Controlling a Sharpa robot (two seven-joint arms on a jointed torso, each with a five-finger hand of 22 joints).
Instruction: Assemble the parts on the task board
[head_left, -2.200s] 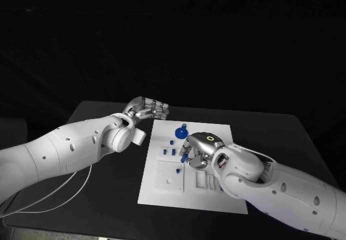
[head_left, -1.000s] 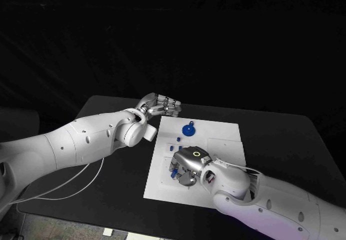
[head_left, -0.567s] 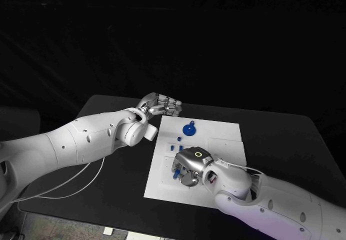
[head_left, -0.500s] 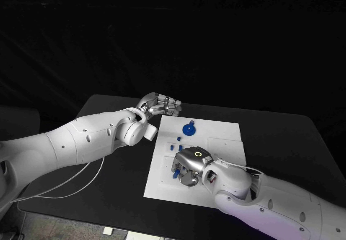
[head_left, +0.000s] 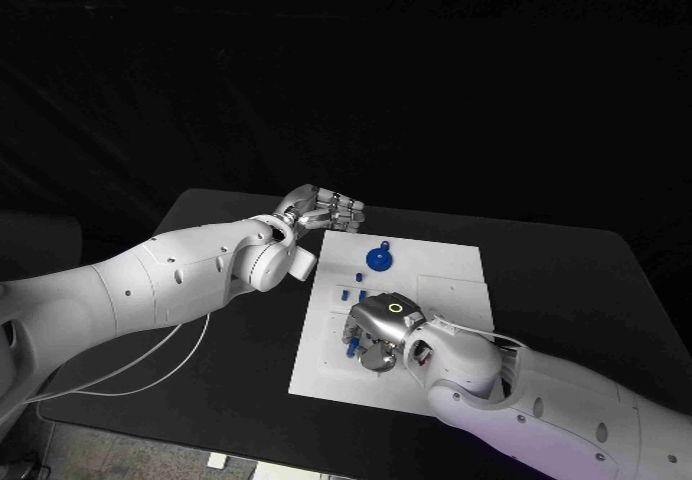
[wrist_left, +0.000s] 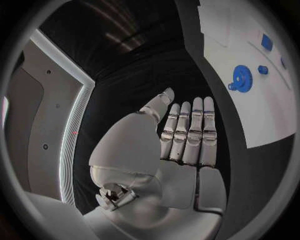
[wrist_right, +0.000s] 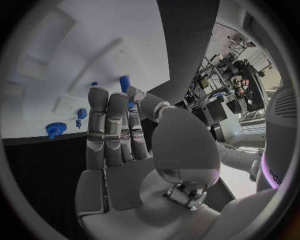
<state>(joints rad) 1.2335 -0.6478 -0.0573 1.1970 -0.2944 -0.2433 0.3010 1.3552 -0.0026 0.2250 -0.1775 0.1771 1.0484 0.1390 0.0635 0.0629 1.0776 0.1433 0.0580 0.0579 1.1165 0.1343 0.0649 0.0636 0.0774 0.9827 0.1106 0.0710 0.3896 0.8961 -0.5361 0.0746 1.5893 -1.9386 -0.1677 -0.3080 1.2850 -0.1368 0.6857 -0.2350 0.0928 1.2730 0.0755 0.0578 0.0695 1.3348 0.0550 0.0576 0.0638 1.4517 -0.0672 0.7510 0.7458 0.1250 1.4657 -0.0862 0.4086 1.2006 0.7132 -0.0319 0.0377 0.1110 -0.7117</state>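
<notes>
Position of left hand nearly unchanged since the earlier frame; right hand has moved. Right hand (head_left: 378, 335) pinches a blue part (wrist_right: 125, 83) over the board (head_left: 447, 268); left hand (head_left: 320, 211), fingers straight and together, holds nothing beside the board.

The task board (head_left: 433, 270) is white on a black table (head_left: 577, 290). The gear (head_left: 376, 260) and small parts (head_left: 348, 295) are blue. Both hands (head_left: 329, 210) are silver.

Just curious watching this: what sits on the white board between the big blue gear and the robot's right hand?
In the head view, small blue parts lie on the task board between the blue gear and the right hand.

Right hand (head_left: 378, 335) covers the task board's (head_left: 433, 275) near half; far half open.
</notes>
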